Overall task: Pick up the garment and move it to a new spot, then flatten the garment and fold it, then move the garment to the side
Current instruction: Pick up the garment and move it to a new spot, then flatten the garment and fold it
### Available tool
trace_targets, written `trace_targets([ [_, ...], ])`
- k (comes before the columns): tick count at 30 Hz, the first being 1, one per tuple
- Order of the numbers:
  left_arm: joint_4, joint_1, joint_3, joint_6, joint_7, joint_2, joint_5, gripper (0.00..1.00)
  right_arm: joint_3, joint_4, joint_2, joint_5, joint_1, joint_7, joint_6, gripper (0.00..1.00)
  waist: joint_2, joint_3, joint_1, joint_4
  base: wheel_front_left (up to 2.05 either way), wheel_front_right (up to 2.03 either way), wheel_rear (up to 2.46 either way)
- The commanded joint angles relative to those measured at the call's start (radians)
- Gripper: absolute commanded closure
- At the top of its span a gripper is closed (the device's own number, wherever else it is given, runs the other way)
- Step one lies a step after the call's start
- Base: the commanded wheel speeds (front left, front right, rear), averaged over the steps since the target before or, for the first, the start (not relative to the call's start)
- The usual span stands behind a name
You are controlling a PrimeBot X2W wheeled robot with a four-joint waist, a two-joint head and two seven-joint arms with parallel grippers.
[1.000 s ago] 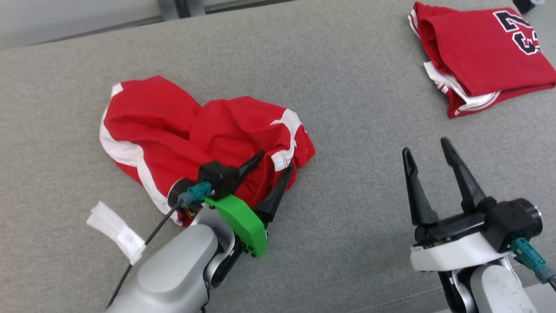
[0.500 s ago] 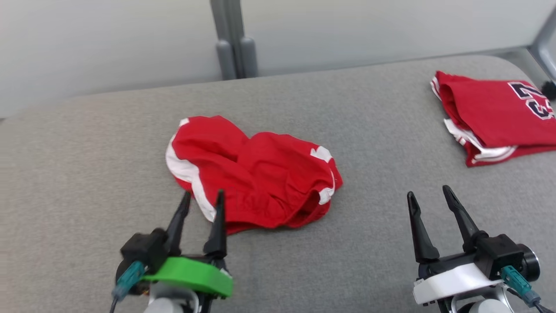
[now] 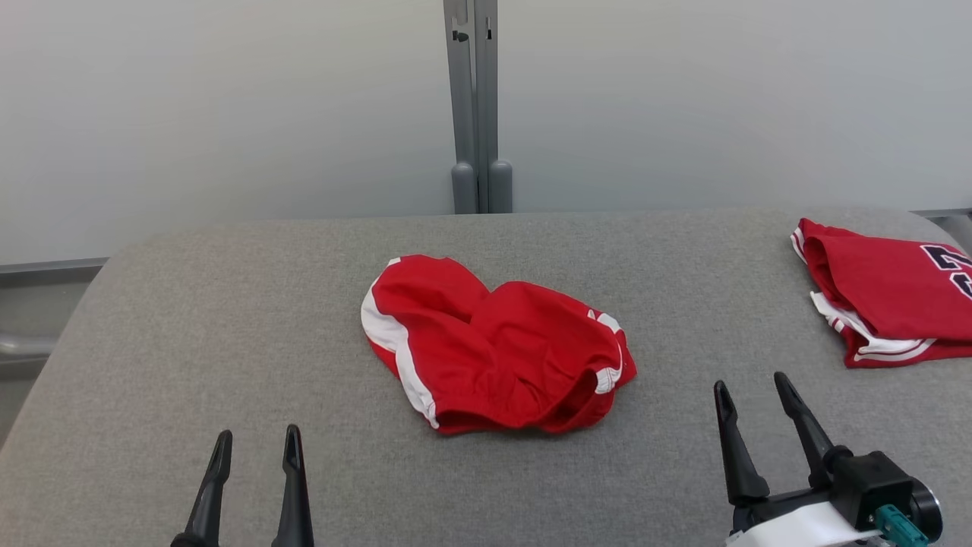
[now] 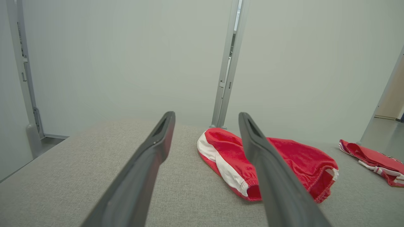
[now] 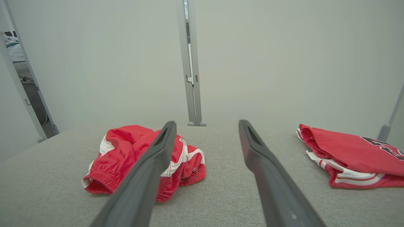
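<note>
The red shorts (image 3: 493, 346), with white side stripes, lay crumpled in a heap near the middle of the grey padded worktop (image 3: 228, 319). Nothing held them. A strip of bare cloth separated the heap from the worktop's far edge, which ran along the foot of a pale partition wall (image 3: 228, 114). An upright grey post (image 3: 474, 114) stood at that far edge, behind the shorts. In the right wrist view the ribbed elastic edge of the shorts faced the near side.

The far-left corner of the worktop was rounded, and the left edge ran down from it toward the near side. A wide stretch of open cloth lay between this edge and the shorts. A second wide, bare stretch lay to the right of the shorts, ending at a folded red jersey (image 3: 888, 304) with a dark number. The jersey lay near the far-right corner, well apart from the shorts, and the frame edge cut it off.

The left claw (image 3: 257, 433) was released, fingers spread, with nothing between them. It stood over bare cloth nearer than the shorts and to their left, clear of the fabric. The right claw (image 3: 750, 381) was likewise released and empty, positioned over bare cloth to the near right of the shorts and short of the jersey.
</note>
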State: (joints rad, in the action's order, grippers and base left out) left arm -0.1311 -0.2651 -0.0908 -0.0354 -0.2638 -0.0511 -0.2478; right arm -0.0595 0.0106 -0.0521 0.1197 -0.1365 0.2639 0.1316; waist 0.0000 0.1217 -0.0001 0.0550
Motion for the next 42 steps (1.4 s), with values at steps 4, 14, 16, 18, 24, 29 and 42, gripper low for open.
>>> trace_targets([
  [4,0.008,-0.049,-0.009,0.007,0.000,0.000,0.020,0.00,-0.013,0.001,0.001,-0.011,-0.053,0.000,-0.002,0.00,0.0000,0.025,0.0001,0.002,0.00,0.00,0.00],
  [14,0.050,-0.056,-0.036,0.025,0.000,0.000,0.063,0.00,-0.026,0.023,0.001,0.006,-0.059,0.000,-0.002,0.00,0.0000,0.031,0.0001,-0.016,0.00,0.00,0.00],
  [16,0.056,-0.056,-0.043,0.025,0.000,0.000,0.072,0.00,-0.029,0.026,0.001,0.007,-0.052,0.000,-0.002,0.00,0.0000,0.032,0.0001,-0.018,0.00,0.00,0.00],
  [18,0.061,-0.052,-0.051,0.026,0.000,0.000,0.079,0.00,-0.032,0.028,0.001,0.008,-0.048,0.000,-0.002,0.00,0.0000,0.033,0.0001,-0.019,0.00,0.00,0.00],
  [24,0.065,-0.037,-0.065,0.032,0.000,0.000,0.088,0.00,-0.028,0.025,0.001,0.017,-0.047,0.000,-0.002,0.00,0.0000,0.032,0.0001,-0.018,0.00,0.00,0.00],
  [29,0.070,-0.039,-0.070,0.035,0.000,0.000,0.090,0.00,-0.033,0.025,0.002,0.015,-0.043,0.000,-0.002,0.00,0.0000,0.032,0.0001,-0.020,0.00,0.00,0.00],
  [42,0.073,-0.034,-0.086,0.046,0.000,0.000,0.083,0.00,-0.037,0.018,0.002,0.011,-0.040,0.000,-0.002,0.00,0.0000,0.023,0.0001,-0.017,0.00,0.00,0.00],
])
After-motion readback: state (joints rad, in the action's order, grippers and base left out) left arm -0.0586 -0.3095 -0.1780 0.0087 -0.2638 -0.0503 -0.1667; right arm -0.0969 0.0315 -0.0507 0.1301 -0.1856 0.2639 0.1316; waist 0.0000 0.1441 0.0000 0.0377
